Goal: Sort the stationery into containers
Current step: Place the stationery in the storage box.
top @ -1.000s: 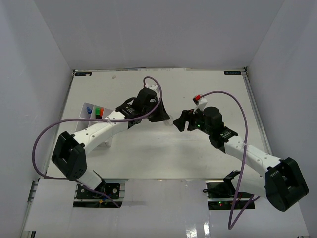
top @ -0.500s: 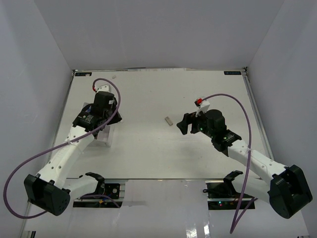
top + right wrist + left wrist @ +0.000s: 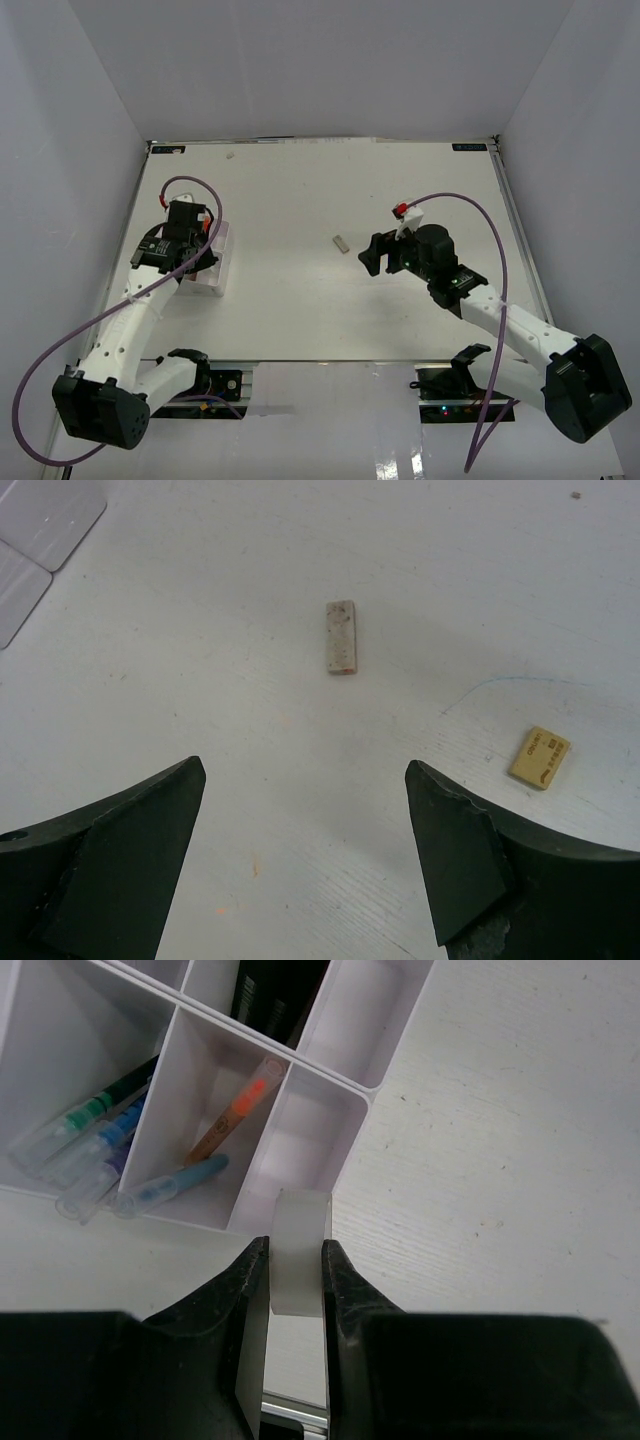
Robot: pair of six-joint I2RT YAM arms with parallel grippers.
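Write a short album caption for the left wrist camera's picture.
Left gripper holds a clear tape roll beside a corner of the white organizer tray, pens lying in its compartments.

One tray (image 3: pixel 305 1150) on the left; one roll of tape (image 3: pixel 299 1250); two small blocks, one grey block (image 3: pixel 341 637) and one tan block (image 3: pixel 539 757); inside the tray, one orange pen (image 3: pixel 235 1110), one blue pen (image 3: pixel 170 1187), about three more pens (image 3: pixel 85 1140) alongside; dark markers (image 3: pixel 270 995) beyond, number unclear.
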